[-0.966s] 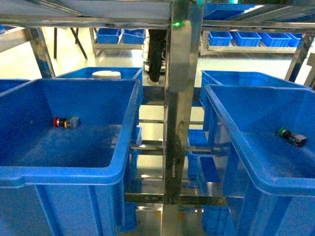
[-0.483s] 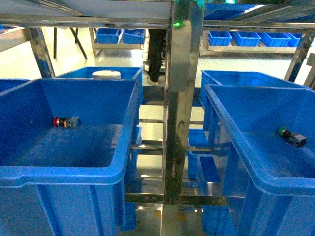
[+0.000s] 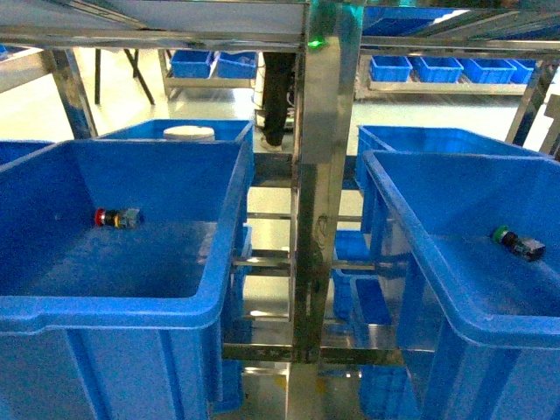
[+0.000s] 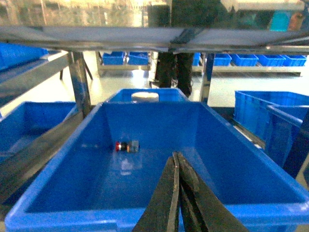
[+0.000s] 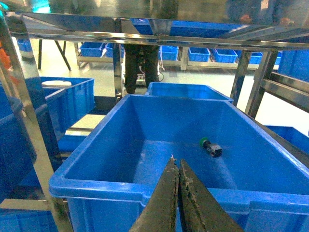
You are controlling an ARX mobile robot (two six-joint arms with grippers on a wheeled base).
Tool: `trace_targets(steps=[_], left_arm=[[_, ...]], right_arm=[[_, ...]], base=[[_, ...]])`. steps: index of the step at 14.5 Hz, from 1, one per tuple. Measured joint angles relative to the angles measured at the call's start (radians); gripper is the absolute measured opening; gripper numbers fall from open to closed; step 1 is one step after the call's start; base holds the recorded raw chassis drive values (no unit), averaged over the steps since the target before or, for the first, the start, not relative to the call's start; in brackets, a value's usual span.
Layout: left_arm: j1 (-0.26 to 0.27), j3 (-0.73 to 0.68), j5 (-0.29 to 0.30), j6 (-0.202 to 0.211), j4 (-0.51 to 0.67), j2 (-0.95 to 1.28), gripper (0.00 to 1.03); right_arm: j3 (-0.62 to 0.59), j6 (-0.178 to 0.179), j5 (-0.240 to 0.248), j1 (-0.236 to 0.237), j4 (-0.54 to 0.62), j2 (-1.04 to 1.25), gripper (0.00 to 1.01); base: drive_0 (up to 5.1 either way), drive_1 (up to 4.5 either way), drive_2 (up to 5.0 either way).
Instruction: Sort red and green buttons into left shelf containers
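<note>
The red button (image 3: 116,218) lies on its side on the floor of the large deep blue bin (image 3: 105,311) at the left. In the left wrist view the red button (image 4: 126,146) rests near the far wall of this bin (image 4: 72,217). My left gripper (image 4: 177,155) hangs shut and empty over the bin's near rim. The green button (image 3: 514,241) lies in the large blue bin (image 3: 516,332) at the right. My right gripper (image 5: 175,163) is shut and empty above the front rim of that bin (image 5: 106,186), short of the green button (image 5: 210,147). Neither gripper shows in the head view.
A steel shelf post (image 3: 319,175) stands between the two bins. Behind the left bin sits another blue bin holding a white lid (image 3: 189,133). Small blue bins (image 3: 437,68) line far shelves. A person's legs (image 3: 276,96) stand at the back. A shelf beam runs overhead.
</note>
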Motion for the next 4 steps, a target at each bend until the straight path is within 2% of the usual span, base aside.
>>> trace_targets(steps=[3, 4], left_arm=[[0.0, 0.0, -0.002, 0.0, -0.038, -0.043, 0.02], [0.001, 0.0, -0.002, 0.003, -0.23, -0.219, 0.77]], right_arm=[[0.0, 0.0, 0.0, 0.0, 0.0, 0.0, 0.02], [0.0, 0.0, 0.001, 0.0, 0.0, 0.0, 0.85]], base=[[0.0, 0.0, 0.0], [0.0, 0.0, 0.0]])
